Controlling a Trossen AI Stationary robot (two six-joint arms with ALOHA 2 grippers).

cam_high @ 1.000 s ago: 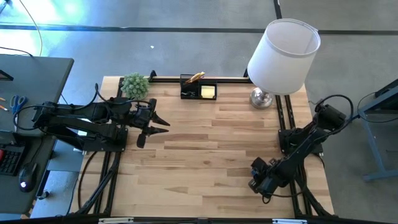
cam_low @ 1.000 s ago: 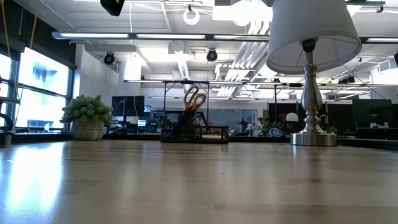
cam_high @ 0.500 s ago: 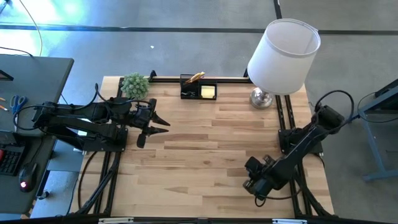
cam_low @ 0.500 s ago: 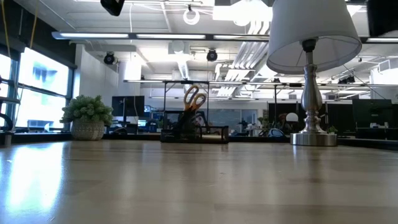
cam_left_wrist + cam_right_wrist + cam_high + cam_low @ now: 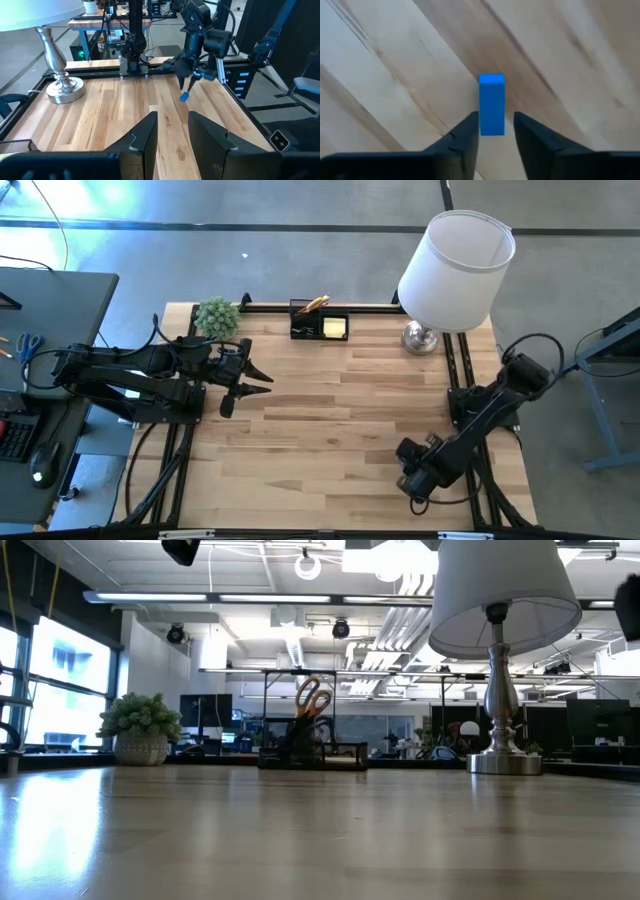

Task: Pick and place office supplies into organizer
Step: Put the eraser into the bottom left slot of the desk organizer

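A small blue block (image 5: 491,102) lies flat on the wood near the table's near right corner; it also shows in the left wrist view (image 5: 184,97). My right gripper (image 5: 495,115) hangs just above it, pointing down, open, one finger on each side of the block's near end and touching nothing. The same right gripper (image 5: 186,86) shows in the left wrist view and hides the block in the high view (image 5: 412,480). The black organizer (image 5: 318,322) stands at the far edge with yellow-handled scissors (image 5: 313,697) and a yellow sticky-note pad (image 5: 335,327) in it. My left gripper (image 5: 172,117) waits open at the table's left.
A white-shaded lamp (image 5: 455,270) stands at the far right corner on a metal base (image 5: 63,92). A small green plant (image 5: 217,317) sits at the far left, beside the organizer. Bare wood lies between the two arms.
My right gripper has shifted a little toward the table's left edge and come partway back, staying over the near right part of the table.
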